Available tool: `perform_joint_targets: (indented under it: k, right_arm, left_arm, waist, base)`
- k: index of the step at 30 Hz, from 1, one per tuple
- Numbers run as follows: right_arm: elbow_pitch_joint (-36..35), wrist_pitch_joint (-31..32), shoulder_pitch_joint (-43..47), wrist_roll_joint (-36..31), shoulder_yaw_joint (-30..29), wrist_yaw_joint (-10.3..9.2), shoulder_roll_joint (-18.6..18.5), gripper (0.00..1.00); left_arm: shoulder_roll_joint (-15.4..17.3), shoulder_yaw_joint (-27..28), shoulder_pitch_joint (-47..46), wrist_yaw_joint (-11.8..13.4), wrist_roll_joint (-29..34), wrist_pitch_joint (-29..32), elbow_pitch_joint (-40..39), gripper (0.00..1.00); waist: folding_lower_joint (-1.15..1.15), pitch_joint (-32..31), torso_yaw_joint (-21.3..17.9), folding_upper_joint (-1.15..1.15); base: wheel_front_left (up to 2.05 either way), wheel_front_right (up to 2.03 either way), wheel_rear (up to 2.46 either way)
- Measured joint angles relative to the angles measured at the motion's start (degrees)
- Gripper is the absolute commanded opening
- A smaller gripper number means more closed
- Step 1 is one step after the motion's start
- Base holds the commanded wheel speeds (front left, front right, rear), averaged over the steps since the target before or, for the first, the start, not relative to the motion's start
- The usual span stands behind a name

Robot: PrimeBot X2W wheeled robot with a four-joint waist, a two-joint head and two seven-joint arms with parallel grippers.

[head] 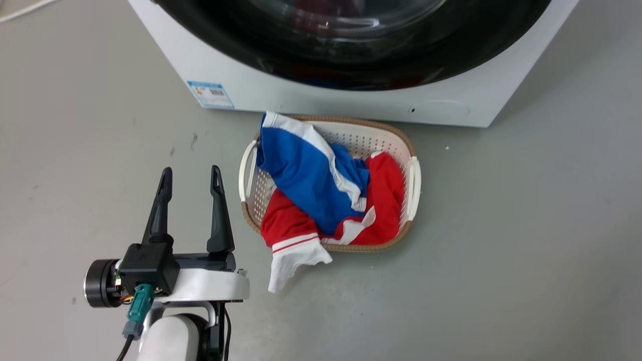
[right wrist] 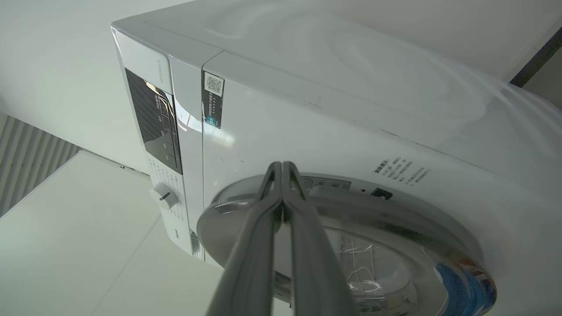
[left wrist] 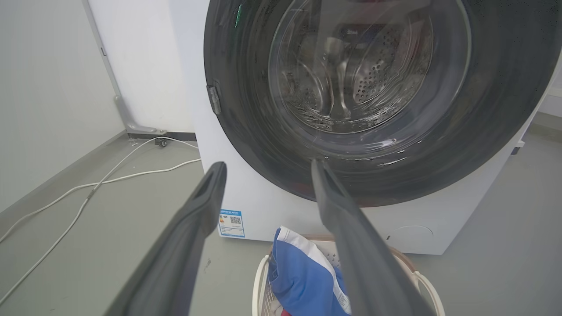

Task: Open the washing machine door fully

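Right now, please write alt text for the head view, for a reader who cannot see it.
The dark two-fingered left gripper, open, hangs over the grey floor at lower left. To its right, a white perforated laundry basket holds blue and red clothes, in front of the white washing machine with its glossy black round door.
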Motion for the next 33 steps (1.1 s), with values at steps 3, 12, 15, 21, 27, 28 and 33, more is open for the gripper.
perform_joint_targets:
  k: [3, 12, 15, 21, 27, 28, 33]
  right_arm:
    - [2.7, 1.9, -5.7, -1.4, 2.3, 0.00, -1.5, 0.00]
    - [12.4, 8.2, -19.5, -7.1, 9.7, 0.00, -5.9, 0.00]
    - [15.2, 10.3, -23.2, -9.3, 11.8, 0.00, -6.9, 0.00]
    - [19.0, 14.2, -28.4, -12.6, 15.1, 0.00, -7.7, 0.00]
    - [19.6, 17.8, -30.1, -13.9, 17.3, -0.01, -7.7, 0.00]
    - [19.4, 18.2, -30.0, -13.9, 17.5, -0.01, -7.5, 0.00]
    - [16.7, 20.4, -27.7, -13.8, 18.4, -0.07, -7.3, 0.00]
  left_arm:
    - [0.0, -0.2, -0.6, 0.2, 0.0, 0.0, -0.4, 1.00]
    - [0.0, -1.7, -2.5, 1.1, -1.6, 0.0, -0.8, 1.00]
    - [0.0, -2.0, -3.0, 1.4, -2.1, 0.0, -1.0, 1.00]
    - [0.0, -2.6, -3.8, 1.9, -2.7, 0.0, -1.2, 1.00]
    - [0.0, -2.7, -4.4, 2.2, -3.1, 0.0, -1.2, 1.00]
    - [0.0, -2.6, -4.5, 2.2, -3.1, 0.0, -1.2, 1.00]
    - [0.0, -2.4, -4.6, 2.2, -3.0, 0.0, -0.9, 1.00]
  waist:
    - [0.00, 2.1, 0.7, 0.00]
    - [0.00, 6.8, 3.8, 0.00]
    - [0.00, 8.3, 4.7, 0.00]
    - [0.00, 10.8, 6.4, 0.00]
    - [0.00, 12.3, 6.8, 0.00]
    - [0.00, 12.3, 6.8, 0.00]
    - [0.00, 11.8, 6.1, 0.00]
  base:
    - [0.00, 0.00, 0.00]
    - [0.00, 0.00, 0.00]
    - [0.00, 0.00, 0.00]
    - [0.00, 0.00, 0.00]
    - [0.00, 0.00, 0.00]
    - [0.00, 0.00, 0.00]
    - [0.00, 0.00, 0.00]
